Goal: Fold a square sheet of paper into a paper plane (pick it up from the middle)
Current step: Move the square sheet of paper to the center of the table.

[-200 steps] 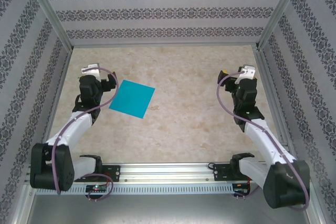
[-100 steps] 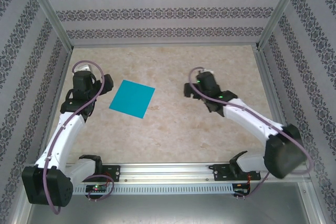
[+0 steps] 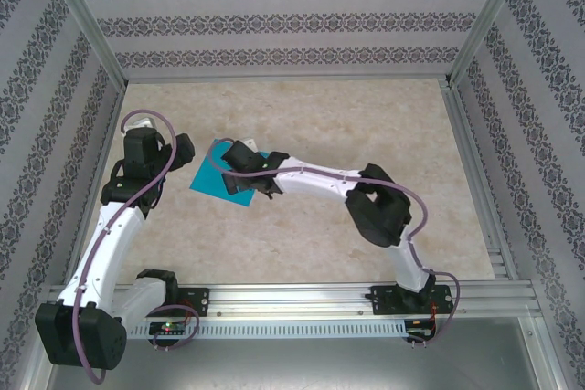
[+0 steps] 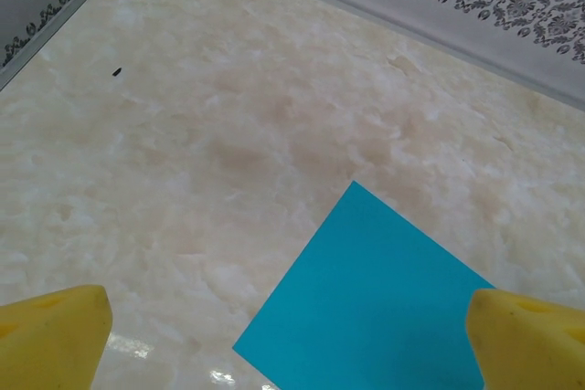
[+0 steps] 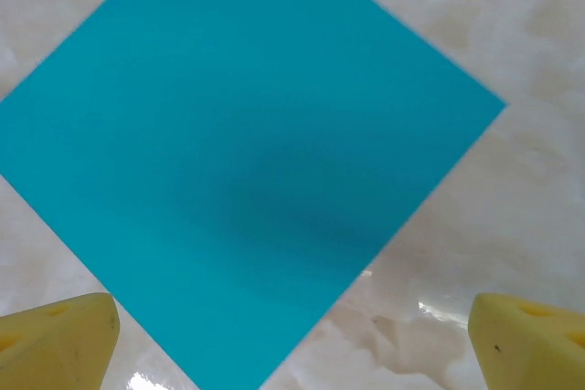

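Toward nine o'clock on the tabletop (image 3: 384, 125) the paper (image 5: 247, 162) lies flat and uncreased, with no fold made. The right hand (image 3: 239, 171) hovers over its middle, wide and empty. The left hand (image 3: 183, 148), equally wide, sits at its nine o'clock edge. Pickup and all the folding are left to do.

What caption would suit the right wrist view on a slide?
Open right tool poised over the flat, unfolded teal square sheet of paper on the marbled table.
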`<state>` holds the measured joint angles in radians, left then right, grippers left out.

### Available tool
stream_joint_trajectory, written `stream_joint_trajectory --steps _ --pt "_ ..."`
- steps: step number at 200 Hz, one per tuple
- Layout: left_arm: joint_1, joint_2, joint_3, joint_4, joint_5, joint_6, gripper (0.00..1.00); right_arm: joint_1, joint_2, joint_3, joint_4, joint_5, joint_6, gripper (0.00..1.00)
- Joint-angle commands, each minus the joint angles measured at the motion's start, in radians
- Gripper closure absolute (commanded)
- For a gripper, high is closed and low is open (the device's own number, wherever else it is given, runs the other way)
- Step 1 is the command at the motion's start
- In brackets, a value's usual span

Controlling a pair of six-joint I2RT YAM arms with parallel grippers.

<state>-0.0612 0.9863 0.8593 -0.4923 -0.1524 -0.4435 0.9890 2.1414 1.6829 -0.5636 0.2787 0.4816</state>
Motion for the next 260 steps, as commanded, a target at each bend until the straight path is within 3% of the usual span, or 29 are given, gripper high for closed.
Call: stream_joint_trajectory --steps 1,42,101,159,197,222,260 --pt "-0.003 -0.004 0.006 -0.035 -0.044 -0.029 0.00 -0.006 0.078 0.102 -0.107 -0.016 0.022 0.03" --pt "-0.003 0.011 0.007 -0.041 -0.052 -0.032 0.00 0.002 0.192 0.216 -0.216 -0.040 -0.019 0.04" --pt "-0.003 0.031 0.012 -0.043 -0.044 -0.029 0.00 -0.034 0.212 0.184 -0.335 -0.059 -0.030 0.04" --pt "-0.003 0.036 0.014 -0.044 -0.042 -0.029 0.00 -0.092 -0.007 -0.231 -0.361 -0.073 -0.125 0.07" --pt "-0.003 0.041 0.014 -0.045 -0.035 -0.031 0.00 -0.192 -0.212 -0.491 -0.379 -0.043 -0.063 0.08" --pt "-0.003 0.047 0.016 -0.047 -0.031 -0.033 0.00 -0.211 -0.313 -0.478 -0.390 -0.034 -0.028 0.09" --pt "-0.003 0.054 0.024 -0.060 -0.017 -0.034 0.00 -0.151 -0.312 -0.313 -0.319 -0.194 -0.085 0.03"
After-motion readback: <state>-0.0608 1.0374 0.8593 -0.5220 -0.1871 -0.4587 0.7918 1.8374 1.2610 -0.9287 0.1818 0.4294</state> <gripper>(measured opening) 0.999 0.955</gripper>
